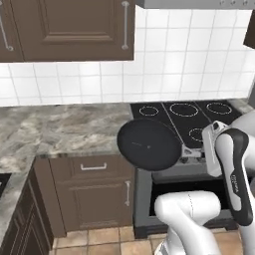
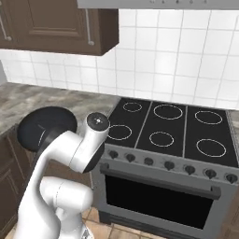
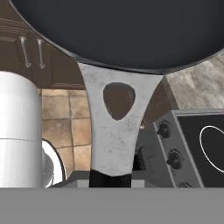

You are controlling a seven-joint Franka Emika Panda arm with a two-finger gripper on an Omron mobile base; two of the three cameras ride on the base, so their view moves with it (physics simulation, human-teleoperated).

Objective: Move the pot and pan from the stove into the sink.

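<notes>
Even, shadeless rendered light falls over all three pictures, bright and flat, with no clear source. The white wall tiles read clean and slightly grey toward the corners. The stove glass top stays matte black with no glare. The pan shows a faint soft sheen. Edges look a little soft and jagged from low resolution; no lens distortion

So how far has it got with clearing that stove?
The stove top is bare, so both pieces are off it. The gripper holds the pan by its handle, lifted past the stove's left edge in front of the counter. Left: setting it in the sink.
</notes>
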